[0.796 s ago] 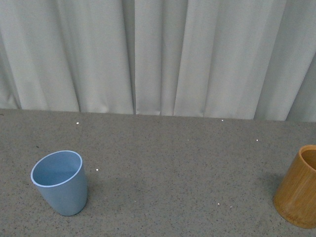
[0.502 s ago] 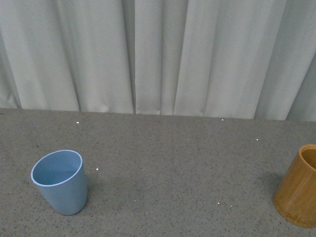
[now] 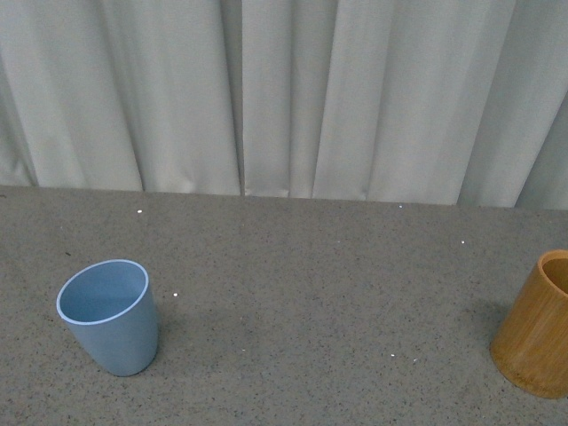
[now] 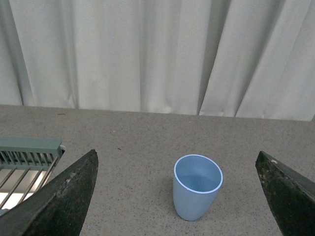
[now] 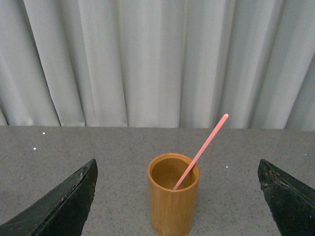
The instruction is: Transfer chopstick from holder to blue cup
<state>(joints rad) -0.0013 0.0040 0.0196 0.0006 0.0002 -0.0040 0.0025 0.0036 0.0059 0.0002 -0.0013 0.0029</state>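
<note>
The light blue cup stands upright and empty at the table's front left; it also shows in the left wrist view. The orange-brown holder stands at the far right, cut by the frame edge. In the right wrist view the holder holds one salmon-pink chopstick leaning out over its rim. My left gripper is open, short of the blue cup. My right gripper is open, short of the holder. Neither arm shows in the front view.
A grey speckled table runs back to a pale curtain. A green rack with metal bars lies beside the blue cup in the left wrist view.
The front view has shifted slightly: the cup, holder and table's back edge sit a little higher in the picture. Nothing on the table has moved.
</note>
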